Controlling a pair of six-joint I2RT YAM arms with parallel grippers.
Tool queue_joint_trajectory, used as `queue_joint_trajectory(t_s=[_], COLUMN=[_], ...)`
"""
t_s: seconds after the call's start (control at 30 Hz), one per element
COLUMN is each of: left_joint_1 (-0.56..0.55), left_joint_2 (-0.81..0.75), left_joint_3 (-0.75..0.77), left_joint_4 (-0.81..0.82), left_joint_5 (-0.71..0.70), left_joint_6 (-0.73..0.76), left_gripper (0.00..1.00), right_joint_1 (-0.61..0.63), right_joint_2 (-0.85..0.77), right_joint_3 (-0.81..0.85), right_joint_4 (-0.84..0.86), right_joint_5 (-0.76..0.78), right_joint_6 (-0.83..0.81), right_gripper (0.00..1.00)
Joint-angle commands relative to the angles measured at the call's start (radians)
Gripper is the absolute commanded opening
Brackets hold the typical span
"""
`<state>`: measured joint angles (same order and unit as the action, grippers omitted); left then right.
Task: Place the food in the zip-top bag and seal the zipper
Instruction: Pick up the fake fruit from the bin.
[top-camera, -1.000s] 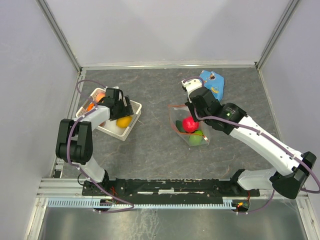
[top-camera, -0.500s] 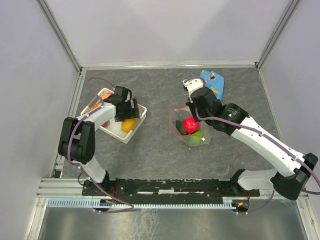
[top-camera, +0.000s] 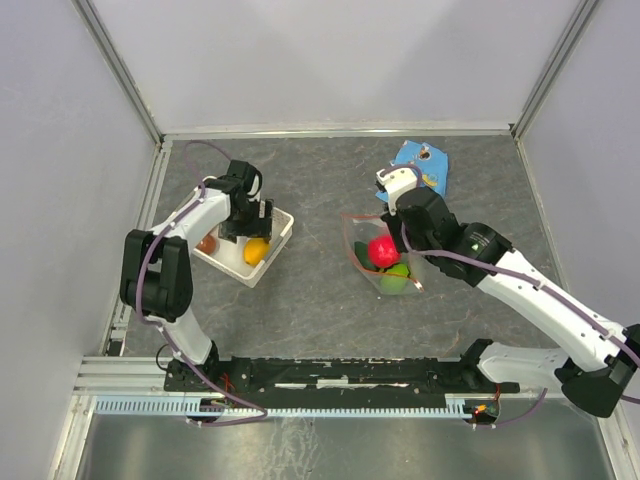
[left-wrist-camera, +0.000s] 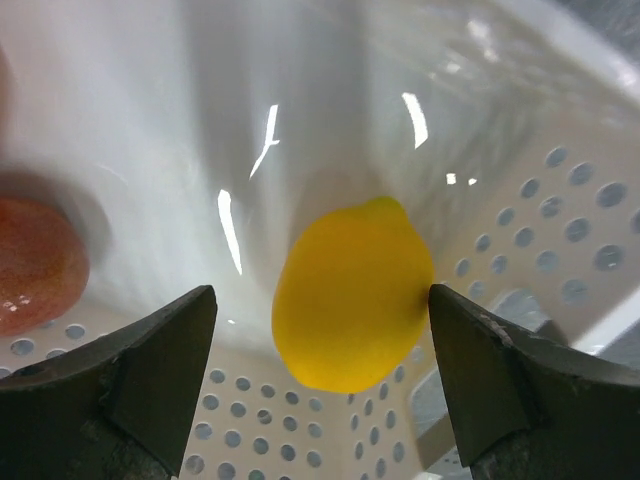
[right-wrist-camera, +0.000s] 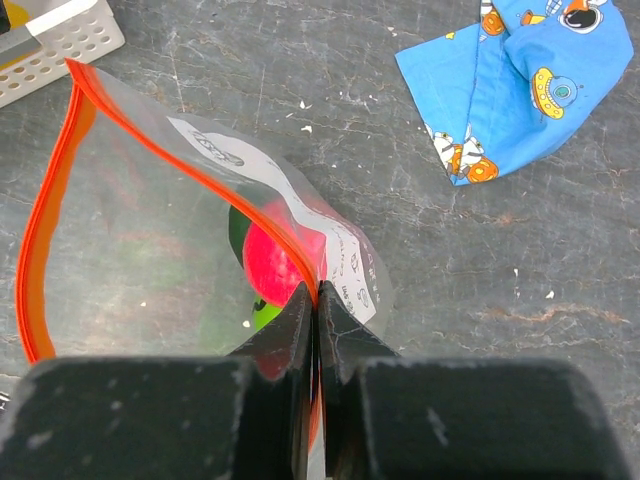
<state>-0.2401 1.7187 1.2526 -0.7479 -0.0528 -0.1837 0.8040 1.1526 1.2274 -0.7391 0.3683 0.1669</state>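
The clear zip-top bag (top-camera: 375, 255) stands open in mid-table; a red-pink fruit (top-camera: 381, 250) and a green fruit (top-camera: 396, 277) sit inside it. My right gripper (right-wrist-camera: 316, 300) is shut on the bag's red-orange zipper (right-wrist-camera: 45, 210) edge and holds the mouth up; the red-pink fruit (right-wrist-camera: 280, 262) shows through the plastic. My left gripper (left-wrist-camera: 318, 340) is open inside the white basket (top-camera: 280, 225), one jaw on each side of a yellow-orange fruit (left-wrist-camera: 352, 295). A reddish-orange fruit (left-wrist-camera: 35, 262) lies to its left, seen too in the top view (top-camera: 208, 242).
A blue printed cloth (top-camera: 422, 167) lies behind the bag, also in the right wrist view (right-wrist-camera: 525, 80). The basket's perforated wall (left-wrist-camera: 560, 230) closes round the left gripper. Grey side walls border the table.
My left gripper has shifted within the basket and over the yellow-orange fruit. My right gripper has shifted slightly right and nearer, keeping hold of the bag's edge.
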Motion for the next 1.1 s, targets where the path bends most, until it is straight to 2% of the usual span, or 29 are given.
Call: queue_joint_trajectory(t_s=[0.0, 0.43, 0.6, 0.77, 0.97, 1.07], left_joint_1=[0.021, 0.022, 0.022, 0.021, 0.020, 0.015], left_joint_2=[0.018, 0.099, 0.082, -0.009, -0.177, -0.276], left_joint_3=[0.035, 0.012, 0.007, -0.020, -0.066, -0.088], left_joint_4=[-0.093, -0.098, -0.086, -0.069, -0.012, 0.031], left_joint_5=[0.036, 0.063, 0.077, 0.087, 0.113, 0.142], left_joint_6=[0.095, 0.109, 0.104, 0.082, 0.034, -0.005], left_gripper=[0.92, 0.87, 0.76, 0.64, 0.55, 0.54], right_joint_1=[-0.002, -0.003, -0.002, -0.003, -0.002, -0.002], right_joint_2=[-0.053, -0.072, -0.063, -0.055, -0.038, -0.027], right_joint_3=[-0.016, -0.031, -0.023, -0.015, 0.002, 0.013], right_joint_4=[0.080, 0.096, 0.093, 0.089, 0.079, 0.072], right_joint_5=[-0.024, -0.032, -0.029, -0.021, -0.001, 0.003], right_joint_6=[-0.007, -0.003, -0.003, 0.000, 0.005, 0.007], right_gripper=[0.10, 0.10, 0.10, 0.10, 0.10, 0.10])
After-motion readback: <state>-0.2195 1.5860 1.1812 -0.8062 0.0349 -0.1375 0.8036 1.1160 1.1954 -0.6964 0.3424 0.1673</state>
